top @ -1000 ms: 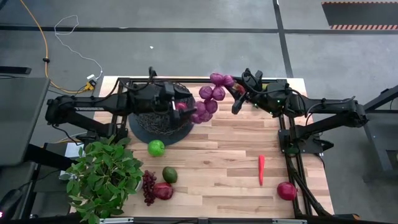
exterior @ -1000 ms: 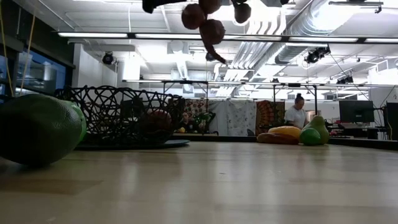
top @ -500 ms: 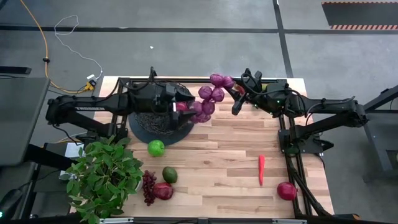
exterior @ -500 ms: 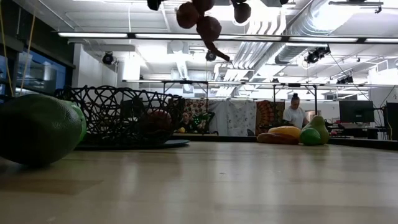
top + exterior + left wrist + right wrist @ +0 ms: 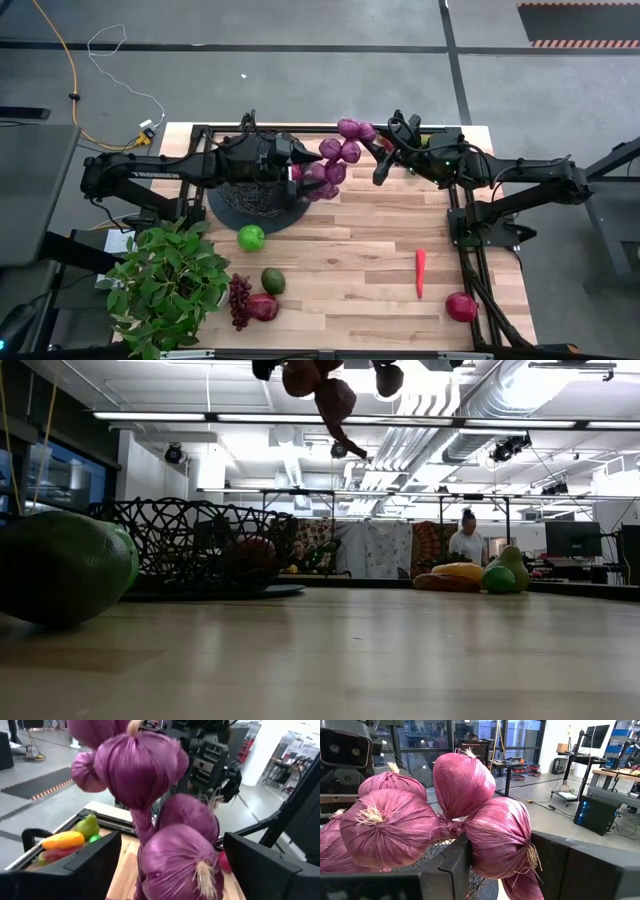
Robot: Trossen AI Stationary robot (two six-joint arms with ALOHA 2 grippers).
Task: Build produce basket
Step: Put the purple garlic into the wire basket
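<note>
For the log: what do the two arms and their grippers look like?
Both arms are matte black with chunky jointed segments. The left gripper and right gripper end in dark, flat, blocky fingers. No markings are readable; a small green light shows on the right arm.

A grey concrete floor (image 5: pixel 330 25) is seen around the wooden bench (image 5: pixel 360 260), crossed by dark seams, with a yellow cable (image 5: pixel 55 60) and a white cable (image 5: pixel 115 45) lying toward 10 o'clock of the bench. A hazard-striped strip (image 5: pixel 580 42) is visible at 1 o'clock. In the low view, long ceiling light strips (image 5: pixel 200 416), silver ductwork (image 5: pixel 480 405) and patterned hangings (image 5: pixel 385 550) are shown, and a person (image 5: pixel 466 540) is standing by a monitor (image 5: pixel 572 538).
</note>
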